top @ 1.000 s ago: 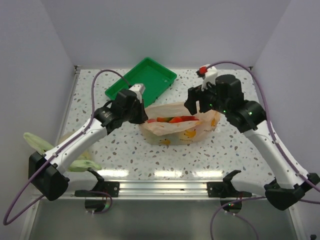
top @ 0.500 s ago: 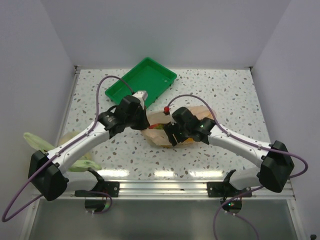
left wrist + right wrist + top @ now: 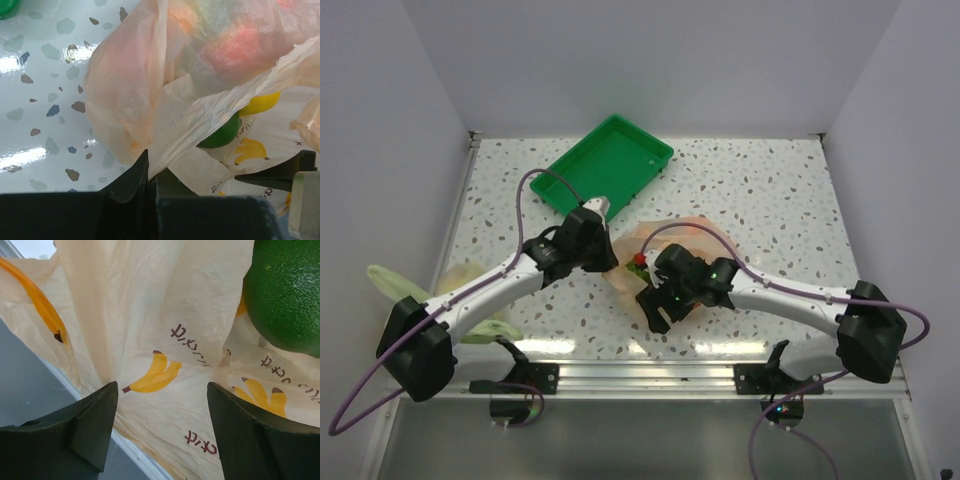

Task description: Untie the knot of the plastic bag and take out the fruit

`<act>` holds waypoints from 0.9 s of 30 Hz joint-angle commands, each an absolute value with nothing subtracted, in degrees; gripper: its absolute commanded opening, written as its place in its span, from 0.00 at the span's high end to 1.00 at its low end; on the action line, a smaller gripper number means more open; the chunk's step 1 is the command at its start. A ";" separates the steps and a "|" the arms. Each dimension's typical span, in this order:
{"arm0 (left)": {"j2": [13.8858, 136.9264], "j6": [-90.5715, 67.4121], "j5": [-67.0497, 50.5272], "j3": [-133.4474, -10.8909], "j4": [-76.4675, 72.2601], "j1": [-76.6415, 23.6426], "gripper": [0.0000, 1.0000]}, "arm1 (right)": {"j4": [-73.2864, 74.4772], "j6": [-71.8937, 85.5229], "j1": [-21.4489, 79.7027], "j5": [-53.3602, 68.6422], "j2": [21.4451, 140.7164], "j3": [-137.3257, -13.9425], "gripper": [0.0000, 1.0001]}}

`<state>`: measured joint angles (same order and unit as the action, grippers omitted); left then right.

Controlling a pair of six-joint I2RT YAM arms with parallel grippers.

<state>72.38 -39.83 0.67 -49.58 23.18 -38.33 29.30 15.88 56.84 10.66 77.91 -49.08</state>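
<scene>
The pale orange plastic bag [image 3: 695, 228] with banana prints lies mid-table, crumpled between both arms. My left gripper [image 3: 608, 258] is at the bag's left edge. In the left wrist view it [image 3: 150, 170] is shut on a pulled-up fold of the bag [image 3: 125, 100]. Fruit shows inside: a green piece [image 3: 220, 135], a yellow one [image 3: 260, 102] and a reddish one [image 3: 235, 45] behind film. My right gripper [image 3: 653, 310] is low at the bag's near side, open [image 3: 160, 395], its jaws wide apart with printed film [image 3: 165, 330] right in front and a big green fruit [image 3: 290, 290] beside. The knot is out of view.
An empty green tray [image 3: 610, 160] sits at the back left, just beyond the left gripper. A yellow-green bag [image 3: 395, 285] lies at the table's left edge under the left arm. The near table edge [image 3: 30, 390] shows just below the right fingers.
The right arm has swung down from high at the back right to the bag's near side. The bag has crumpled and shifted nearer. The left gripper stays shut on film and has moved slightly nearer.
</scene>
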 commanded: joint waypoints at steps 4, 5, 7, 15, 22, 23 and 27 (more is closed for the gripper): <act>71.02 -36.13 0.88 -50.97 20.56 -38.23 0.91 | 40.15 12.93 57.22 3.90 72.69 -66.40 0.16; 70.84 -35.08 0.79 -50.98 20.83 -38.32 0.91 | 41.30 12.40 57.22 2.56 72.69 -68.53 0.15; 70.66 -34.19 0.70 -50.98 21.44 -38.32 0.90 | 44.02 11.08 57.22 0.10 73.21 -73.72 0.16; 70.14 -31.12 1.05 -51.68 23.55 -38.76 0.88 | 50.79 0.38 57.13 -16.59 77.77 -82.08 0.10; 70.05 -29.71 0.97 -51.42 24.08 -39.64 0.87 | 47.03 -8.25 54.68 -24.43 85.25 -77.79 0.01; 70.05 -29.53 0.97 -51.33 24.00 -39.73 0.87 | 45.98 -8.35 53.62 -23.91 86.38 -77.09 0.01; 69.79 -29.71 0.62 -49.75 23.20 -40.60 0.88 | 40.80 -8.96 47.92 -21.71 88.41 -73.49 0.01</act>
